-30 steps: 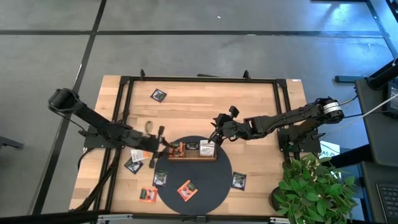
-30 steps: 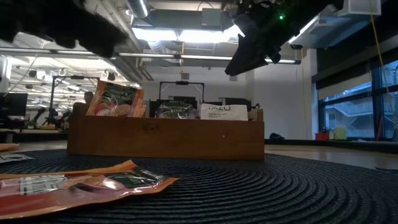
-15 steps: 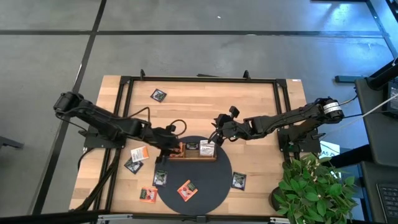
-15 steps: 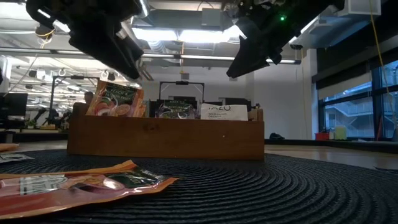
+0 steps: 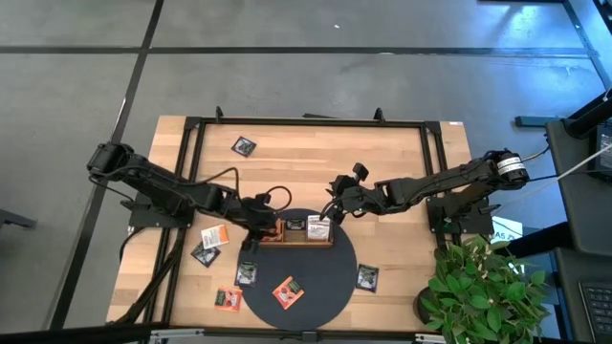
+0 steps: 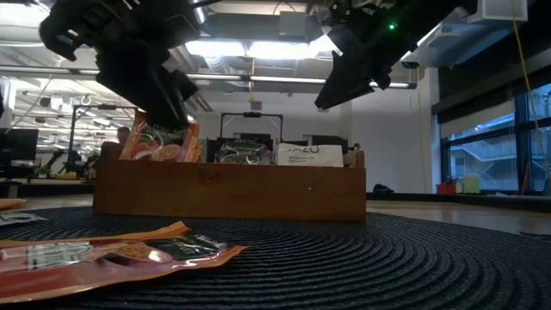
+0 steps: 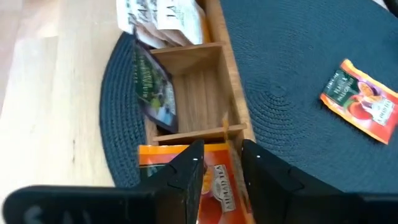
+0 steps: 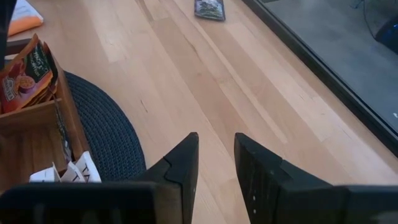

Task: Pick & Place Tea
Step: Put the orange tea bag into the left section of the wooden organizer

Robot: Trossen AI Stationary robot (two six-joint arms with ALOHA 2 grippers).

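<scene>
Left arm reaches in from the left edge of the high view, stretched low across the tabletop, its left pincer tipped down over the left end of the tray. In the wrist view the fingers straddle an orange sachet standing in that end compartment; they sit around its top edge, a slit apart, but whether they are clamped on it I cannot tell. In the low view that sachet stands upright, leaning slightly.

Centre frame: the tray lies long-axis left to right on the top edge of the round dark mat. A black sachet stands in the middle compartment, a white one in the right. Loose sachets lie flat at lower left and lower centre, with one black sachet alone at upper left.

Right arm comes in from the right edge, right pincer hovering just above the tray's right end, fingers slightly parted, holding nothing.

Behind: an office with ceiling lights.
</scene>
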